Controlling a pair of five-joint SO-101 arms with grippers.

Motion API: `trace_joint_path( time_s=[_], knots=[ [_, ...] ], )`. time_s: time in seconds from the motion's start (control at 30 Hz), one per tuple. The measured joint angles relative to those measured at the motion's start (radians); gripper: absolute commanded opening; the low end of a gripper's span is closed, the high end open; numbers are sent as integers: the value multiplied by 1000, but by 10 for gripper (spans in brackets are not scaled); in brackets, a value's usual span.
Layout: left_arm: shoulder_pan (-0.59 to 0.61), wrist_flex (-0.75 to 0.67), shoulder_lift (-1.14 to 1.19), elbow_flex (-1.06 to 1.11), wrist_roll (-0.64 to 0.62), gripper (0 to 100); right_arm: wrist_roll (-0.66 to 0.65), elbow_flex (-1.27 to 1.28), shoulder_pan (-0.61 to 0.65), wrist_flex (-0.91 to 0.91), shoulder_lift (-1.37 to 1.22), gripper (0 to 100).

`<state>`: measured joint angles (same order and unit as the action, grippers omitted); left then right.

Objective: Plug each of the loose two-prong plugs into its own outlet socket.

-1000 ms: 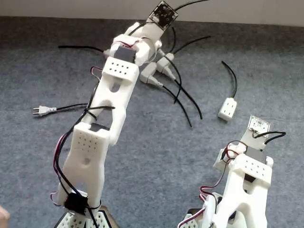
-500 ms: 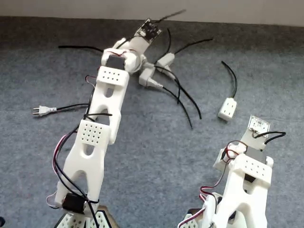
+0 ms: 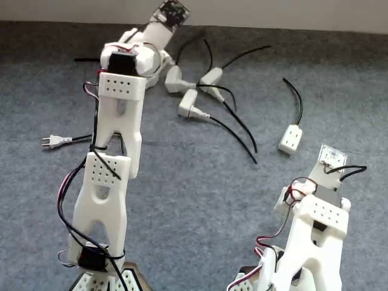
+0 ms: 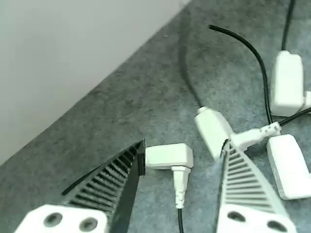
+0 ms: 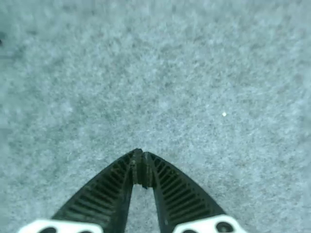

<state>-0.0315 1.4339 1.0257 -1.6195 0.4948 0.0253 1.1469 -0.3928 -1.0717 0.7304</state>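
My left gripper (image 4: 183, 148) is open, well above the grey carpet at the far left near the wall. A white angled plug (image 4: 167, 156) lies between its fingers, close to the black finger (image 4: 121, 179). Just beyond it lies another white plug body (image 4: 214, 127) (image 3: 174, 77), and two white socket blocks (image 4: 288, 82) (image 4: 289, 165) lie further off. In the high view these blocks (image 3: 210, 77) (image 3: 188, 102) sit among black cords. A loose two-prong plug (image 3: 51, 141) lies at the left. My right gripper (image 5: 141, 162) is shut over bare carpet.
A single white socket block (image 3: 290, 139) with a short black cord lies at the right, ahead of the right arm (image 3: 315, 212). Black cords (image 3: 239, 130) trail across the middle of the carpet. A pale wall (image 4: 73, 58) runs along the far edge.
The left arm has swung left and toward the far wall, uncovering the cluster of white plugs and blocks. The right arm has not moved.
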Motion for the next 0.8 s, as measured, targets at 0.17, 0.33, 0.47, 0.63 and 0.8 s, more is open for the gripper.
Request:
trace_joint_path(
  time_s=[0.17, 0.33, 0.47, 0.63, 0.8],
  knots=[
    [37, 164, -193, -2, -89, 248, -69, -219, 0, -132, 0, 14],
    [52, 307, -276, -9, -100, 248, -133, -534, -28, -288, 0, 104],
    [86, 322, -278, -9, -100, 248, -135, -755, -69, -310, -3, 169],
    [104, 324, -278, 17, -100, 248, -135, -873, -57, -273, -121, 173],
    [112, 324, -278, 78, -100, 248, -77, -934, 23, -239, -420, 173]
  ],
)
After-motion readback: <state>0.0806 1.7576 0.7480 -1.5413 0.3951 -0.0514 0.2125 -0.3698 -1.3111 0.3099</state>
